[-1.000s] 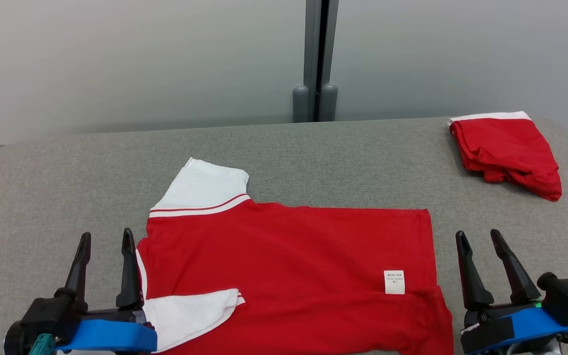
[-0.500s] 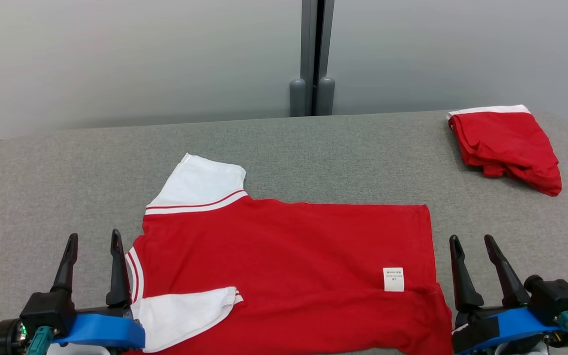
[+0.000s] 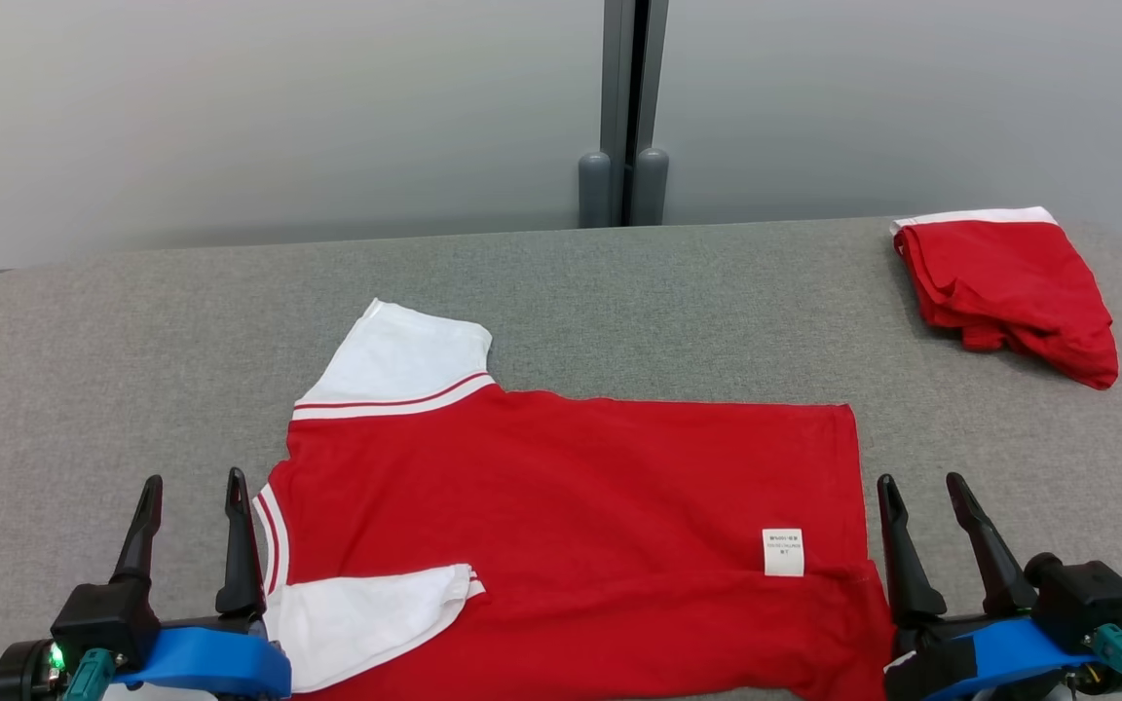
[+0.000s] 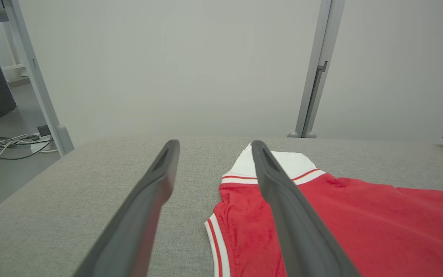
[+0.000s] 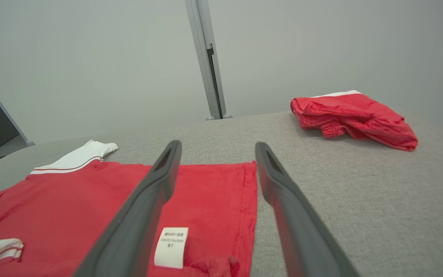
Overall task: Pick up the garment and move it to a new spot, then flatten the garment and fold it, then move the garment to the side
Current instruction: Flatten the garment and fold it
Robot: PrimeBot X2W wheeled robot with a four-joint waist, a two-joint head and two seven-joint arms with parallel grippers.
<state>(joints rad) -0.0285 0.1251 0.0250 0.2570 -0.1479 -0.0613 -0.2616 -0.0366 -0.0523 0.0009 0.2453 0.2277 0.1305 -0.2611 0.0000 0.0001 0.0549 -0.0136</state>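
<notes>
A red shirt [image 3: 571, 526] with white sleeves lies spread flat on the grey desk [image 3: 619, 312], close to its front edge. The neck end points toward the left hand [image 3: 194, 477] and the hem toward the right hand [image 3: 918, 477]. The far sleeve [image 3: 400, 365] lies flat and sticks out toward the back of the desk. The near sleeve [image 3: 356, 618] is folded in over the red body. A small white label [image 3: 782, 552] shows on the cloth near the hem.

The left hand is just beside the striped neck edge, with its two fingers spread apart and nothing between them. In the left wrist view one finger crosses in front of the shoulder of the shirt; whether it touches the cloth cannot be told. The right hand is just beside the hem corner, its fingers also wide apart and empty. In the right wrist view the hem edge runs up between its two fingers.

A folded red bundle [image 3: 1009, 292] with a white edge lies at the far right corner of the desk, well apart from the shirt. Behind the desk stands a pale wall with a grey post [image 3: 627, 107]
</notes>
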